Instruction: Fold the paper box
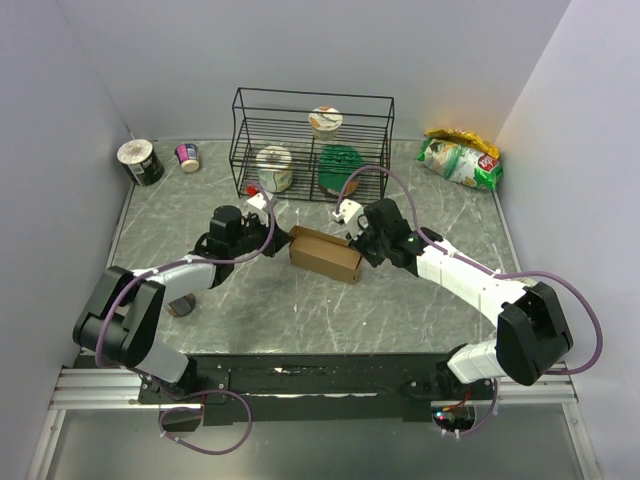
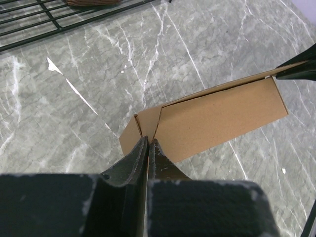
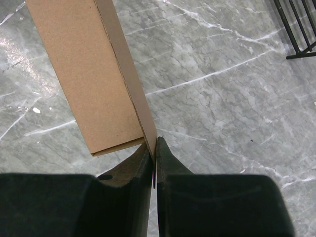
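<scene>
Brown cardboard lies near the middle of the table (image 1: 300, 325), just in front of the wire rack (image 1: 313, 140). It is the paper box (image 1: 325, 254), and it already looks like a small long box, not a flat sheet.

I have one arm at each end. My left gripper (image 2: 149, 142) has its fingers pressed tight together on the thin flap at the box's left end. My right gripper (image 3: 154, 144) pinches the thin edge of the lid at the other end's corner, with its fingers almost touching too.

I think the lid is not fully down. In both wrist views I can see a small gap under the top flap.

Here is what worries me. Each pinch holds only a tiny bit of card. If I pull my arms apart, the flap could tear or slip out. If I push them toward each other, the box could bend in the middle or get squashed. If one arm lifts more than the other, the box could twist and the lid could pop open. The tabletop looks smooth, so a loose box may slide away.
</scene>
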Robot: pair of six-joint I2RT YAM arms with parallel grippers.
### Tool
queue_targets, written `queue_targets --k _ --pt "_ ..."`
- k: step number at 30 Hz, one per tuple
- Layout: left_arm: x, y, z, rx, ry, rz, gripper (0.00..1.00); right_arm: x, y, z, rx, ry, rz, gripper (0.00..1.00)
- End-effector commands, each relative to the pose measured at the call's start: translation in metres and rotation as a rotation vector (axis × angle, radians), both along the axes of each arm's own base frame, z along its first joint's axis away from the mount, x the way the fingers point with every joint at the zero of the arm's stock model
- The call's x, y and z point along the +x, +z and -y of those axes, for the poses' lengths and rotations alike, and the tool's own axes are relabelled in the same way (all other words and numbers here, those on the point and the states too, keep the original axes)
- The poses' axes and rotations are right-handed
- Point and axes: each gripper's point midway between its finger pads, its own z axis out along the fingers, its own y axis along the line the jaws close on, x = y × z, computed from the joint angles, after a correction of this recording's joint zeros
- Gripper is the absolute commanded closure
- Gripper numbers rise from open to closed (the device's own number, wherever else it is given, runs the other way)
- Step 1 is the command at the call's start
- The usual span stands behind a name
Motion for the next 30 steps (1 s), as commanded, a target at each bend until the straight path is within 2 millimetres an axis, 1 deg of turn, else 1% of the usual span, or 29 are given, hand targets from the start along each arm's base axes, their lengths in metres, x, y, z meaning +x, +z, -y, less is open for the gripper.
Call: queue_targets --k 1,4,9,12,15,19,22,25,28,30 --pt "-0.024 -0.039 -0.007 0.056 0.031 -0.148 0.94 0.012 0.028 -0.012 0.062 -0.007 0.080 0.87" --pt "-0.026 -0.046 -0.013 0.077 0.059 -0.163 0.94 0.013 0.027 -0.011 0.056 -0.016 0.082 0.87" --pt "-0.032 -0.051 -0.016 0.074 0.070 -0.184 0.95 0.014 0.030 -0.009 0.058 -0.030 0.094 0.87" --pt "-0.032 -0.042 -0.010 0.037 0.065 -0.194 0.96 0.015 0.030 -0.008 0.057 -0.036 0.097 0.87" --pt "-0.029 -0.017 0.001 -0.020 0.062 -0.184 0.96 0.015 0.030 -0.007 0.058 -0.039 0.105 0.87" --pt "-0.030 -0.001 0.007 -0.077 0.078 -0.190 0.96 0.014 0.029 -0.006 0.059 -0.040 0.107 0.87" --pt "-0.032 0.001 0.011 -0.091 0.079 -0.202 0.95 0.013 0.028 -0.007 0.057 -0.036 0.106 0.87" --pt "-0.033 -0.005 0.012 -0.089 0.085 -0.221 0.95 0.012 0.028 -0.006 0.057 -0.036 0.106 0.87" --pt "-0.030 -0.001 0.014 -0.123 0.101 -0.239 0.96 0.012 0.026 -0.006 0.055 -0.035 0.103 0.87" --pt "-0.027 0.006 0.016 -0.143 0.111 -0.235 0.96 0.012 0.025 -0.007 0.054 -0.032 0.103 0.87"
